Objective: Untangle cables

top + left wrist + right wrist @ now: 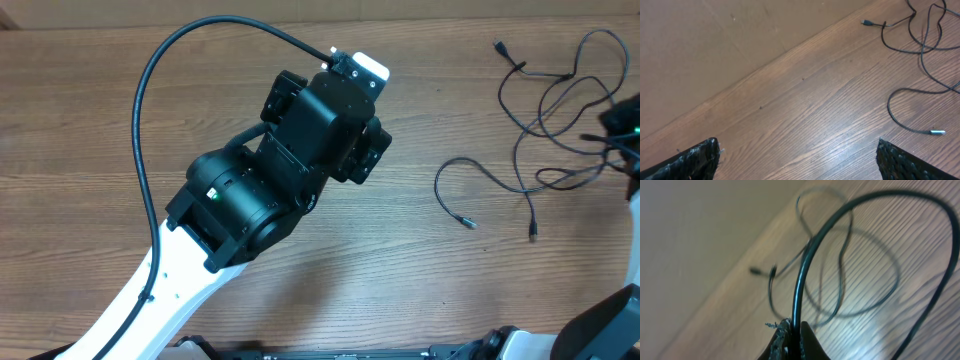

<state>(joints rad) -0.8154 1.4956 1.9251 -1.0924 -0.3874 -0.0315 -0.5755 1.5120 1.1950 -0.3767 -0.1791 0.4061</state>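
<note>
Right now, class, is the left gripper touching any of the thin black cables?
Apart. Left wrist view: the open left gripper hangs over the table, with the cables lying well off to one side.

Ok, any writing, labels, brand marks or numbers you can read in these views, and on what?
None: no text can be read in any view.
The left arm shows only a small green light, no letters.
The white block at its tip looks blank.
The cables and the table carry no visible marking; the right wrist view is too blurred to tell.
</note>
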